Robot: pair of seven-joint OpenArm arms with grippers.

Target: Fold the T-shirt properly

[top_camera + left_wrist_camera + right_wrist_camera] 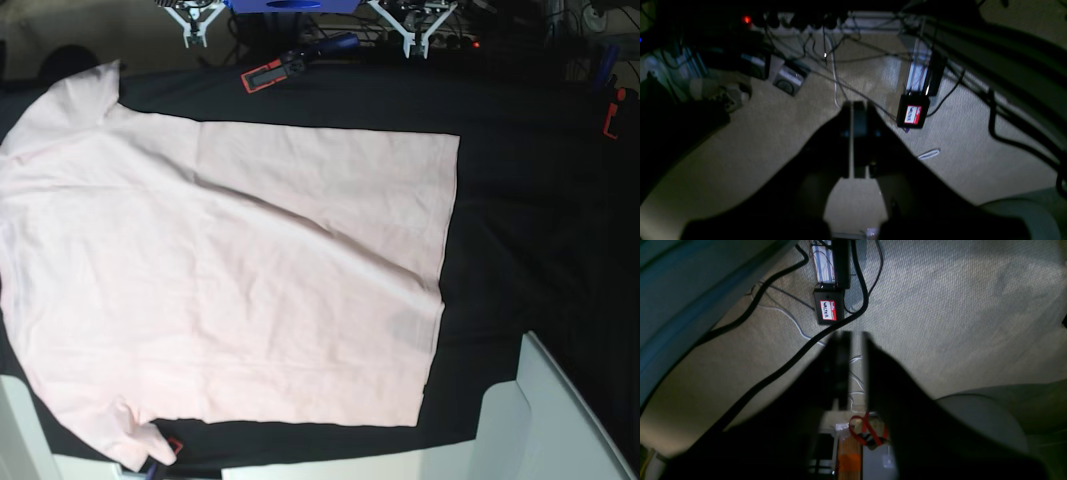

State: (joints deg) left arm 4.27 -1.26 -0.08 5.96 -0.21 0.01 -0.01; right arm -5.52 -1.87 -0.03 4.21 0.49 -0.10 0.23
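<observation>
Left wrist view: we've got the left gripper pinched closed with nothing in it, hanging over beige carpet with cables and a small labelled black box nearby.

Right wrist view: the right gripper has a narrow gap between its jaws, holding nothing, over the same carpet, thick black cable running past.

Base view: the T-shirt lies flat on the black table cloth, plain pink side up, hem toward the right, sleeves at left, lightly wrinkled. Bare cloth beyond the hem.
</observation>
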